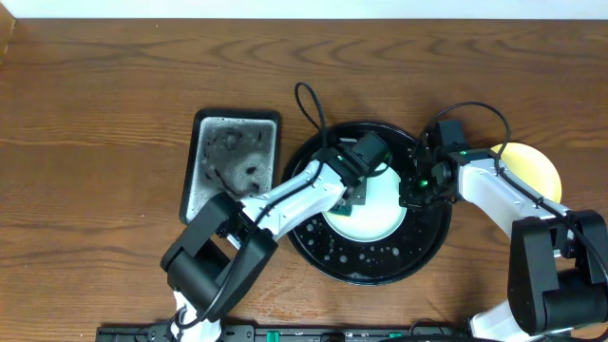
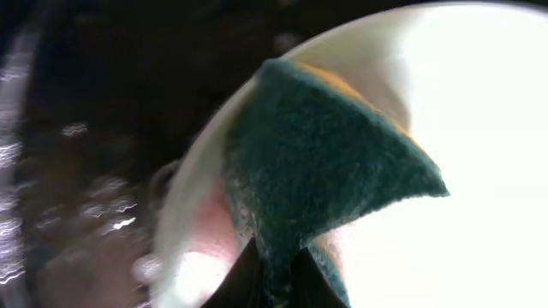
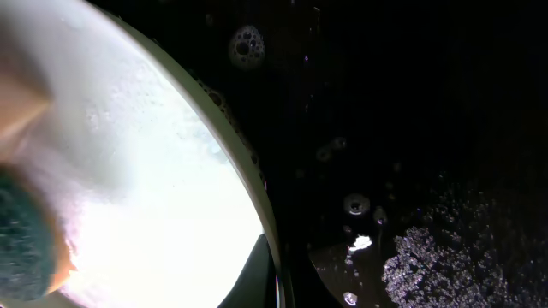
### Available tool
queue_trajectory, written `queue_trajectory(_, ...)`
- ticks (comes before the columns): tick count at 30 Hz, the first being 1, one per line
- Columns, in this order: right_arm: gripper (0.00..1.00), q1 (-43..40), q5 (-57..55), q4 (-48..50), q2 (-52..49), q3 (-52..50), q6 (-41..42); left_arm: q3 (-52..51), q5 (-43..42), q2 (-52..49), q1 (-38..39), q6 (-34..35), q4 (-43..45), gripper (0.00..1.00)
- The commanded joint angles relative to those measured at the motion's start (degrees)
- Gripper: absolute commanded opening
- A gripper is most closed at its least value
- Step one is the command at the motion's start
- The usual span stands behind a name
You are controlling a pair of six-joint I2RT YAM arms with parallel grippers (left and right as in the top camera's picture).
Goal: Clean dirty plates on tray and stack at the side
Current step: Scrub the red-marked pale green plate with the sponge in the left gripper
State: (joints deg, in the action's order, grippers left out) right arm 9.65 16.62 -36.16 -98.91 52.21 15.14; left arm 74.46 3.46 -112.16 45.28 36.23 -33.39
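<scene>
The yellow plate (image 1: 534, 163) looks done at the side; the left gripper (image 1: 356, 198) pinches a sponge (image 2: 325, 171) on a plate (image 1: 380, 217) in the tray (image 1: 380, 271), and the right gripper (image 1: 413, 190) pinches its rim.

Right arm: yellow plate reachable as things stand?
Probably yes. The yellow plate lies outside the tray, close by, but the right pincer seems clamped on the mint plate rim and must release first.

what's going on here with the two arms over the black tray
The left gripper holds a green sponge pressed on a pale plate lying in the soapy round black tray. The right gripper appears to pinch that plate's rim to steady it. A yellow plate sits on the table to the right, outside the tray.
</scene>
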Motion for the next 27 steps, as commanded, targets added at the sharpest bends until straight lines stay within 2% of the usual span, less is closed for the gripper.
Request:
queue_trajectory(1, 0.01, 0.2, -5.22, 0.04, -1.51, -1.66, 1.11, -1.42, -16.28, -2.97, -1.42, 2.36, 6.56, 0.07)
queue_trajectory(4, 0.01, 0.2, -5.22, 0.17, -1.51, -1.66, 1.11, -1.44, -23.19, -3.45, -0.94, 3.85, 10.51, 0.07)
queue_trajectory(11, 0.01, 0.2, -5.2, 0.15, -1.51, -1.66, 1.14, -1.46, -27.28, -3.56, 1.57, 5.64, 10.99, 0.07)
queue_trajectory(15, 0.01, 0.2, -5.2, -0.02, -1.51, -1.66, 1.14, -1.46, -29.64, -3.56, 2.27, 5.64, 8.02, 0.07)
queue_trajectory(18, 0.01, 0.2, -5.2, -0.02, -1.51, -1.66, 1.14, -1.46, -29.29, -3.56, 2.1, 3.5, 6.64, 0.08)
queue_trajectory(21, 0.01, 0.2, -5.18, -0.04, -1.51, -1.66, 1.14, -1.46, -23.02, -3.56, 1.29, 1.53, 3.65, 0.07)
queue_trajectory(27, 0.01, 0.2, -4.33, 0.0, -1.51, -1.66, 1.11, -1.36, 3.78, -3.52, -0.98, 1.53, -5.97, 0.07)
